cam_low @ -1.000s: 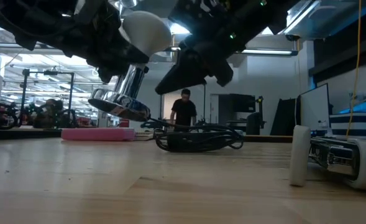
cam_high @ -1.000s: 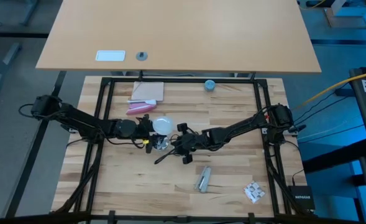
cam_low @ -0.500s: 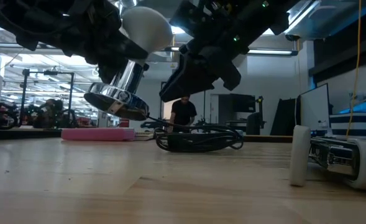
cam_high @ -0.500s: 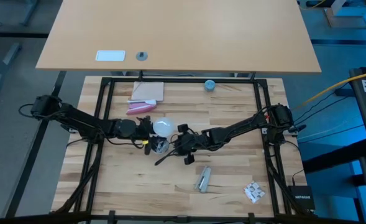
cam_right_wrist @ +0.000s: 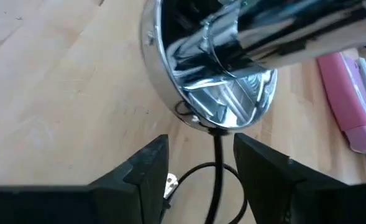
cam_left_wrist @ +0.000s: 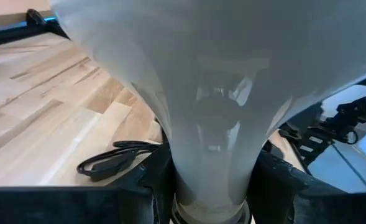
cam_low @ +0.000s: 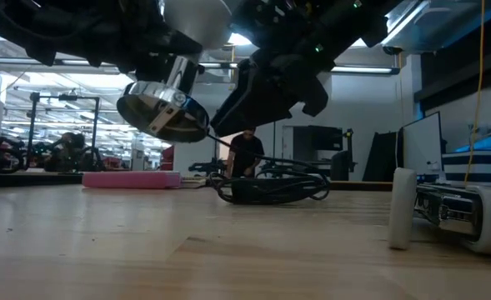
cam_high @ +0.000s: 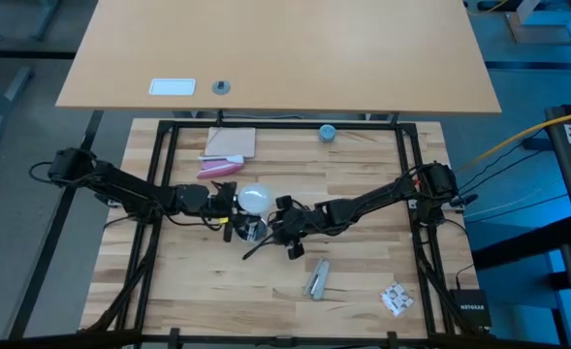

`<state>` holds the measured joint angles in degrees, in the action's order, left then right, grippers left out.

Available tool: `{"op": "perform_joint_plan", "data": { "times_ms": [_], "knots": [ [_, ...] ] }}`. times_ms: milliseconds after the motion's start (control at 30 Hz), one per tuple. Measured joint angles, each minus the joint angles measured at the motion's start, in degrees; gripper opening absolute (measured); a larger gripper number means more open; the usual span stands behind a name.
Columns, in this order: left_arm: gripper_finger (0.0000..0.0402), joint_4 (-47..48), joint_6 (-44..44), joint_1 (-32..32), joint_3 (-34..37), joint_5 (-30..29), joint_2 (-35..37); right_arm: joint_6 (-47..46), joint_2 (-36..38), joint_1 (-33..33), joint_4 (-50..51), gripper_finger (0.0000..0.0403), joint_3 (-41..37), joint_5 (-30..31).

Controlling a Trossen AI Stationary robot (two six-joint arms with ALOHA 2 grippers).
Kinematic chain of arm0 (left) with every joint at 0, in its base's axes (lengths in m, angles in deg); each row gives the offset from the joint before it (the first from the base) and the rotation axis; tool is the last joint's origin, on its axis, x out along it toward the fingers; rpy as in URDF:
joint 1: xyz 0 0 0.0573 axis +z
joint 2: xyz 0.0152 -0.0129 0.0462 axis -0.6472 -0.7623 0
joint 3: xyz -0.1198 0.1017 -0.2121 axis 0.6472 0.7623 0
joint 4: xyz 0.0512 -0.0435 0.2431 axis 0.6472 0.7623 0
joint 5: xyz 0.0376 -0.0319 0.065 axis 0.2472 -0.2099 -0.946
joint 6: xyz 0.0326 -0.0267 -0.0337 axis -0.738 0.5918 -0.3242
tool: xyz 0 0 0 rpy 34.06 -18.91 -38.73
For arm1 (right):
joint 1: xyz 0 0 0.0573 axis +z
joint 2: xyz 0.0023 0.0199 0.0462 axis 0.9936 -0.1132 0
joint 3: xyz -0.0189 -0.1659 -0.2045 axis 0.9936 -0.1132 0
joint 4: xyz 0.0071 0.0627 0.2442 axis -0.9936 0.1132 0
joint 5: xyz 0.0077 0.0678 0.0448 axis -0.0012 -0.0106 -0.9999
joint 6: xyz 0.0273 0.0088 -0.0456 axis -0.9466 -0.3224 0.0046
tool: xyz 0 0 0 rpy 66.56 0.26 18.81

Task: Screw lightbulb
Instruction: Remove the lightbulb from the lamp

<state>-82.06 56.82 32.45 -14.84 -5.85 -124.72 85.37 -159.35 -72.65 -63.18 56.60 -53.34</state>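
Observation:
The white lightbulb (cam_high: 254, 199) sits in a small chrome lamp with a shiny tube and a round disc base (cam_low: 163, 115). My left gripper (cam_high: 231, 201) is shut on the bulb, at mid-table. Bulb and lamp hang tilted, clear of the table, with the globe (cam_low: 198, 15) up. My right gripper (cam_high: 279, 222) is open just right of the lamp. In the right wrist view its fingers (cam_right_wrist: 146, 169) stand on either side of the black cord (cam_right_wrist: 219, 163) below the disc base (cam_right_wrist: 215, 74), and I see no touch. My left gripper pinches the bulb's tapering neck (cam_left_wrist: 210, 155) between its two fingers (cam_left_wrist: 155, 186), just above the chrome socket. The fingers come about level from the table's left. The bulb and the lamp are lifted clear and tilted, with the disc base lowest.
A pink flat object (cam_high: 217, 168) and a tan card (cam_high: 232, 142) lie behind the lamp. A small blue round object (cam_high: 328, 132) sits at the far edge. A metal tool (cam_high: 317, 278) and a white packet (cam_high: 396, 299) lie at the near right. The cord (cam_low: 270, 188) trails on the table.
My left gripper has risen with the bulb and lamp. The disc base has gone up and tipped more onto its edge, farther clear of the table. The cord below it has been drawn up a little.

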Motion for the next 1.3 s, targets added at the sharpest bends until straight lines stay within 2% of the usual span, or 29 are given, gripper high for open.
{"op": "perform_joint_plan", "data": {
  "times_ms": [167,467,600,733,800,933,1067,1300],
  "knots": [
    [0.0148,-1.4,1.4,0.0,0.0,1.5,0.0,0.0,-0.1,0.0,0.0,0.0185,0.0,1.6],
    [0.0148,-5.4,0.7,0.0,0.0,2.6,0.0,-0.3,-0.2,0.0,0.1,0.0177,0.0,0.5],
    [0.0148,-5.4,0.7,0.0,0.0,2.6,0.0,-0.4,-0.2,0.0,0.1,0.0127,0.0,-1.3],
    [0.0148,-5.1,0.7,0.0,0.0,2.7,0.0,-0.4,-0.2,0.0,0.1,0.004,0.0,-2.6],
    [0.0148,-4.8,0.8,0.0,0.0,2.7,0.0,-0.1,-0.2,0.0,0.2,0.0016,0.0,-2.9],
    [0.0148,-3.9,2.2,0.0,0.0,2.7,0.0,0.0,-0.2,0.0,0.3,0.0028,0.0,-4.0],
    [0.0148,-1.4,3.0,0.0,0.0,2.5,0.0,0.0,-0.3,0.0,0.5,0.0014,0.0,-4.5],
    [0.0148,3.2,3.4,0.1,0.0,0.1,0.0,-1.5,-0.4,0.0,0.9,0.0018,-0.1,-5.6]
  ]
}}
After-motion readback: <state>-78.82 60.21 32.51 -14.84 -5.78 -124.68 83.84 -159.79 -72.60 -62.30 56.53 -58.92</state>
